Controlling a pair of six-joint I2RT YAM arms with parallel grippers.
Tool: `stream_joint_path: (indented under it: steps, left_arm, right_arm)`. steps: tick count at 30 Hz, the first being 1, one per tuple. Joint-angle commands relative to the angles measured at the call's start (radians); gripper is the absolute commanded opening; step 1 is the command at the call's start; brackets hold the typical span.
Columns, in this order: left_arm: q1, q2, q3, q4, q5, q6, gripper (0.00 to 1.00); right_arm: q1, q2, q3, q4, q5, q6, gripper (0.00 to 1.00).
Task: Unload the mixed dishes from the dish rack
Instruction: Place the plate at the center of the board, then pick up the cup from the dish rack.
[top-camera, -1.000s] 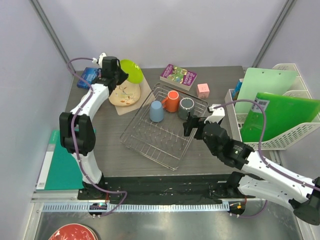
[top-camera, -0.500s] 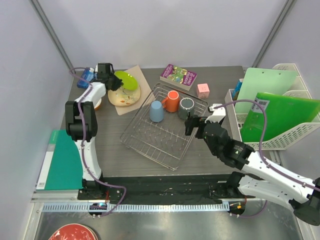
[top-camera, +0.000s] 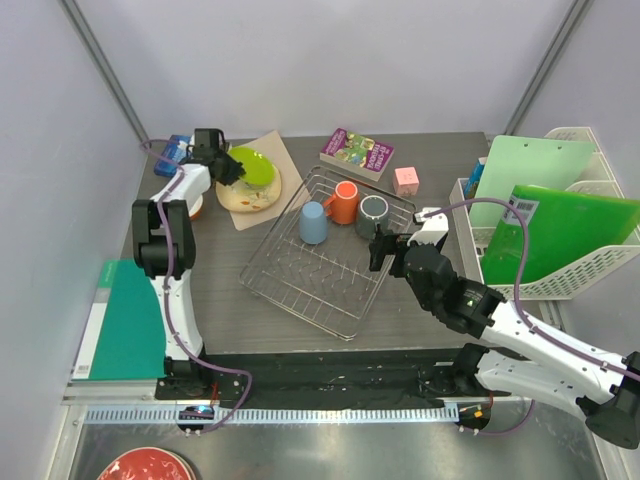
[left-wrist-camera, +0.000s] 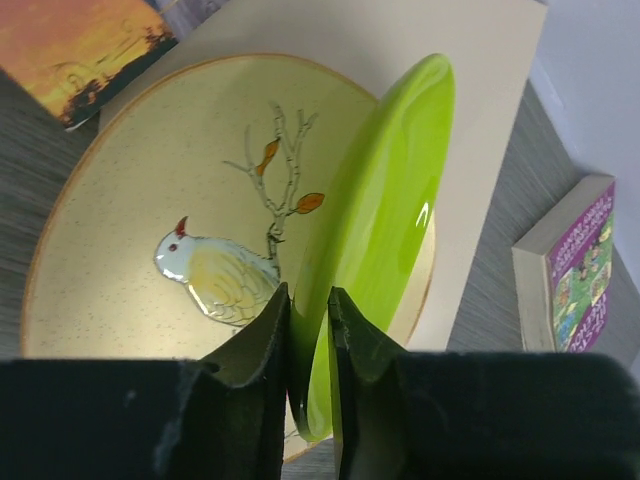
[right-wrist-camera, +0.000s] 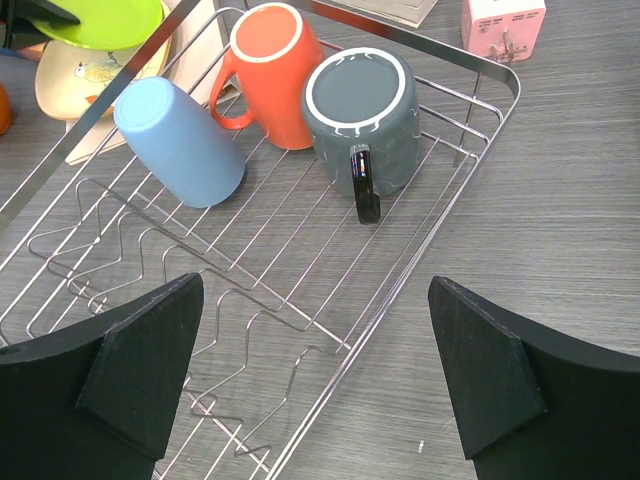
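My left gripper (top-camera: 228, 170) is shut on the rim of the lime green plate (top-camera: 252, 165), which it holds tilted just over the beige bird plate (top-camera: 250, 193) on a tan mat at the back left. The left wrist view shows the fingers (left-wrist-camera: 260, 335) pinching the green plate's (left-wrist-camera: 385, 210) edge above the beige plate (left-wrist-camera: 130, 260). The silver dish rack (top-camera: 318, 270) holds the light blue (top-camera: 313, 222), orange (top-camera: 345, 202) and dark grey (top-camera: 373, 215) mugs. My right gripper (top-camera: 378, 250) is open and empty over the rack's right edge (right-wrist-camera: 440, 250), near the grey mug (right-wrist-camera: 360, 115).
A purple book (top-camera: 357, 153) and a pink cube (top-camera: 406, 180) lie behind the rack. A white basket (top-camera: 585, 285) with green boards stands at the right. An orange-sided bowl (top-camera: 196, 208) peeks out by the left arm. There is a teal folder (top-camera: 125, 325) at the left and a red bowl (top-camera: 145, 465) at the front.
The left arm has moved down and slightly to the front, and the green plate has come down lower over the beige plate. The right gripper has barely moved.
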Motion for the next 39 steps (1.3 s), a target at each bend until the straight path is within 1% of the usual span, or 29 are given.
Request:
stream_joint_path:
  steps: [1, 2, 3, 5, 6, 8, 9, 12, 18, 19, 20, 22, 25, 26, 28, 29, 30, 31, 32, 34, 35, 39]
  left_arm:
    - [0.014, -0.056, -0.060, -0.049, -0.023, 0.024, 0.20]
    - [0.014, -0.065, -0.068, -0.049, -0.024, 0.024, 0.22]
    - [0.014, -0.070, -0.083, -0.049, -0.021, 0.029, 0.27]
    - [0.012, -0.076, -0.092, -0.042, -0.006, 0.047, 0.35]
    - [0.014, -0.088, -0.097, -0.041, -0.001, 0.050, 0.43]
    - [0.014, -0.106, -0.108, -0.038, 0.000, 0.056, 0.51]
    - [0.014, -0.125, -0.109, -0.036, 0.000, 0.059, 0.57]
    - [0.014, -0.155, -0.095, -0.061, 0.000, 0.069, 0.63]
    - [0.012, -0.292, -0.082, -0.133, -0.046, 0.085, 0.71]
    - [0.012, -0.312, -0.082, -0.147, -0.046, 0.085, 0.71]
    - [0.012, -0.355, -0.082, -0.156, -0.084, 0.089, 0.72]
    - [0.008, -0.401, -0.089, -0.188, -0.109, 0.093, 0.72]
    - [-0.009, -0.505, -0.132, -0.193, -0.150, 0.108, 0.73]
    - [-0.030, -0.560, -0.147, -0.191, -0.164, 0.116, 0.73]
    - [-0.076, -0.609, -0.196, -0.168, -0.191, 0.154, 0.73]
    - [-0.148, -0.654, -0.209, -0.159, -0.237, 0.183, 0.73]
    - [-0.196, -0.666, -0.227, -0.153, -0.280, 0.214, 0.73]
    - [-0.243, -0.674, -0.229, -0.148, -0.323, 0.289, 0.73]
    - [-0.349, -0.672, -0.232, -0.148, -0.392, 0.320, 0.73]
    - [-0.431, -0.654, -0.230, -0.148, -0.441, 0.402, 0.76]
    - [-0.484, -0.643, -0.233, -0.142, -0.454, 0.417, 0.77]
    - [-0.573, -0.599, -0.273, -0.095, -0.512, 0.466, 0.81]
  right_arm:
    - [-0.003, 0.005, 0.013, 0.031, 0.032, -0.002, 0.99]
    - [-0.003, 0.005, 0.012, 0.031, 0.029, -0.002, 0.99]
    - [-0.003, 0.002, 0.010, 0.031, 0.029, 0.001, 0.99]
    - [-0.005, -0.001, 0.007, 0.031, 0.025, 0.004, 0.99]
    - [-0.003, -0.006, 0.007, 0.031, 0.025, 0.005, 0.99]
    - [-0.003, -0.013, 0.003, 0.030, 0.019, 0.009, 0.99]
    - [-0.005, -0.016, 0.003, 0.028, 0.019, 0.012, 0.99]
    - [-0.005, -0.026, 0.000, 0.025, 0.019, 0.015, 0.99]
    - [-0.003, -0.033, 0.004, 0.014, 0.025, 0.019, 0.99]
    - [-0.005, -0.033, 0.004, 0.011, 0.029, 0.019, 0.99]
    - [-0.003, -0.035, 0.004, 0.010, 0.029, 0.018, 0.99]
    - [-0.003, -0.035, 0.006, 0.008, 0.044, 0.019, 0.99]
    - [-0.005, -0.026, 0.012, 0.002, 0.091, 0.021, 1.00]
    - [-0.005, -0.023, 0.015, 0.002, 0.105, 0.022, 1.00]
    - [-0.003, -0.009, 0.026, 0.005, 0.131, 0.021, 1.00]
    - [-0.005, -0.003, 0.032, 0.005, 0.128, 0.018, 1.00]
    - [-0.003, 0.002, 0.038, 0.008, 0.119, 0.010, 1.00]
    - [-0.005, 0.014, 0.050, 0.007, 0.101, 0.002, 0.99]
    - [-0.003, 0.020, 0.058, 0.000, 0.095, 0.002, 0.99]
    - [-0.005, 0.029, 0.072, -0.009, 0.085, 0.011, 0.99]
    - [-0.005, 0.033, 0.075, -0.012, 0.084, 0.013, 1.00]
    - [-0.005, 0.020, 0.072, -0.030, 0.081, 0.033, 0.99]
